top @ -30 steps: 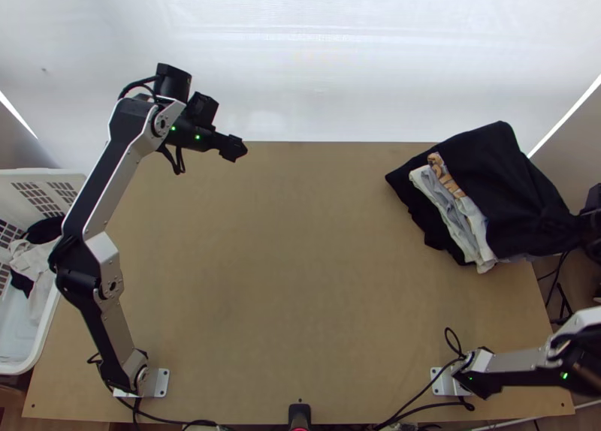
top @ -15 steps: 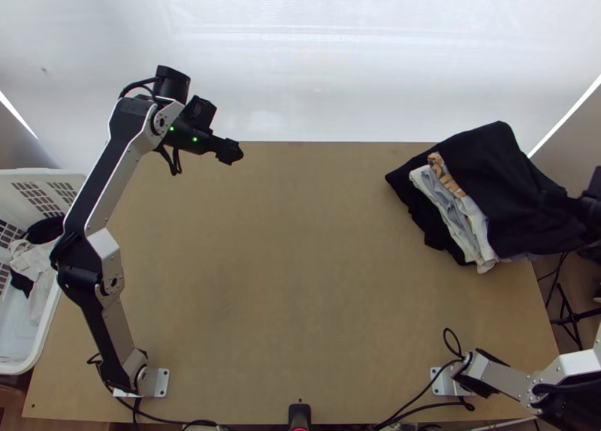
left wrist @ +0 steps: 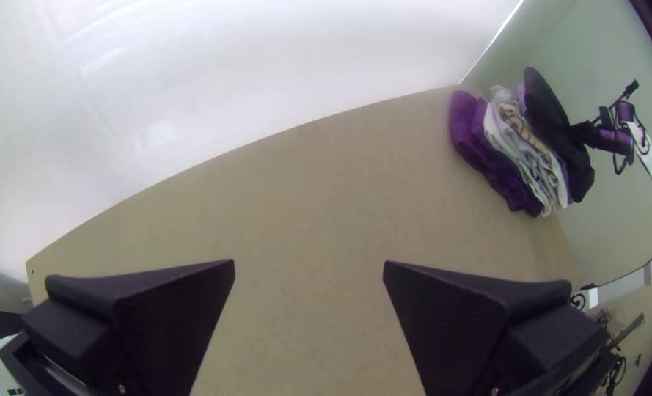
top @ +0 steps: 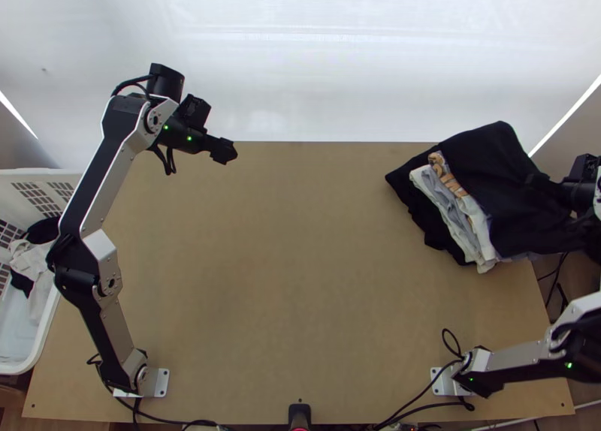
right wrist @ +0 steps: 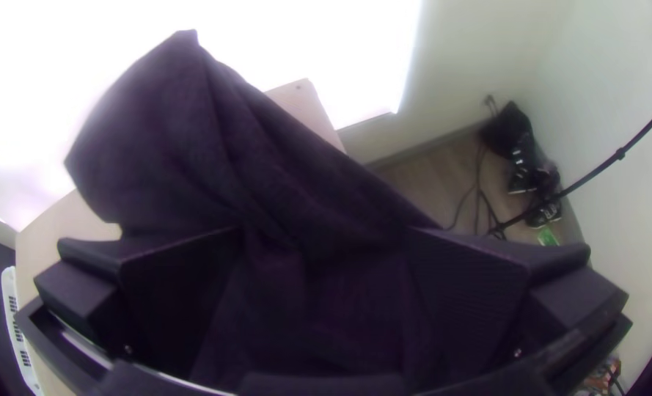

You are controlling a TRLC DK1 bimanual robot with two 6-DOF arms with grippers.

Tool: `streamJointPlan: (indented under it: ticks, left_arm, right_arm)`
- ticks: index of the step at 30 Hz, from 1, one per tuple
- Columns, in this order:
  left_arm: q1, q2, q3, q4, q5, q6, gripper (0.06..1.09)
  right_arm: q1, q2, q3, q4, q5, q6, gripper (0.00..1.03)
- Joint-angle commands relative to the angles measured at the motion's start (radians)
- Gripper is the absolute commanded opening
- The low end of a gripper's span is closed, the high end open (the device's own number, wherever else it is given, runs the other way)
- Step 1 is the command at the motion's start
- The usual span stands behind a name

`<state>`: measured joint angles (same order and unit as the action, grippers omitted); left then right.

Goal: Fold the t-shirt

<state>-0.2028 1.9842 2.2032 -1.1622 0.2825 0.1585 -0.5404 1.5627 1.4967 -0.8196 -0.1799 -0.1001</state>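
My left gripper (top: 225,152) stands open over the table's far left part in the top view; in the left wrist view the same gripper (left wrist: 309,262) has bare table between its fingers. A black cloth (top: 492,164) lies folded on top of a stack of clothes at the far right. My right gripper (top: 538,182) is over the black cloth's right part. In the right wrist view, dark cloth (right wrist: 186,147) spreads below and between the wide-apart fingers of the right gripper (right wrist: 326,231). Whether it touches them I cannot tell.
Under the black cloth, white and grey folded clothes (top: 454,213) show along the stack's near-left side. A white basket (top: 49,333) with clothes stands at the table's left edge. Cables (top: 421,401) run by the right arm's base, and a white curtain hangs behind the table (top: 300,281).
My right gripper has moved left and toward the far side over the black cloth, while its arm's elbow shifted out and back. My left gripper has drifted slightly left. The stack has barely changed.
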Motion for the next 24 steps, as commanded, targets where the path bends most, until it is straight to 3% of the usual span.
streamJointPlan:
  ticks: [1,4,8,14,19,24]
  left_arm:
    - [0.005,-0.007,0.001,-0.011,-0.005,0.001,1.04]
    - [0.003,-0.005,0.001,-0.011,-0.005,-0.001,1.04]
    - [0.003,-0.005,0.000,-0.011,-0.005,-0.002,1.04]
    - [0.026,-0.016,-0.008,-0.007,-0.008,-0.010,1.04]
    - [0.048,-0.035,-0.013,0.009,-0.046,-0.002,1.04]
    - [0.080,-0.062,-0.042,0.030,-0.060,0.001,1.04]
  right_arm:
    - [-0.036,0.109,0.010,0.039,0.071,0.003,0.99]
    - [-0.029,0.065,0.005,0.040,0.069,-0.009,0.99]
    - [0.008,-0.043,-0.026,0.151,0.065,-0.018,0.99]
    - [0.154,-0.064,-0.039,0.313,0.062,-0.018,0.99]
    - [0.300,-0.001,-0.102,0.634,0.066,0.000,0.99]
    - [0.326,0.181,-0.228,0.970,0.108,-0.003,0.99]
